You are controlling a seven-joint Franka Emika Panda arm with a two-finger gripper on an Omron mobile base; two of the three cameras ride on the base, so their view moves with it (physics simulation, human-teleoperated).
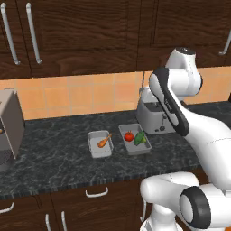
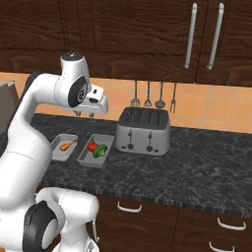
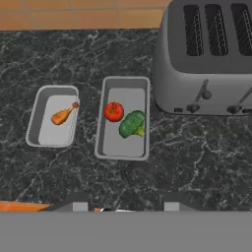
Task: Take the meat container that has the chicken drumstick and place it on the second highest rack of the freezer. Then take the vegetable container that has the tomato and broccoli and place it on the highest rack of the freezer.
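While the end effector (image 2: 84,113) hovers above, both trays sit on the dark worktop (image 3: 197,147).
Chicken drumstick (image 3: 63,115) tray lies at nine o'clock of the tomato (image 3: 113,111) and broccoli (image 3: 133,123) tray; toaster (image 3: 209,54) at two o'clock. Fingers spread partway, holding nothing.

Orange-brown chicken drumstick (image 3: 63,115) in a light-grey meat container (image 3: 35,118). Glossy red tomato (image 3: 113,111) with dark-green broccoli (image 3: 132,123) at its four o'clock. Black white-veined marble counter (image 3: 197,157); silver-grey toaster (image 3: 206,54); orange wall tiles (image 1: 67,94).
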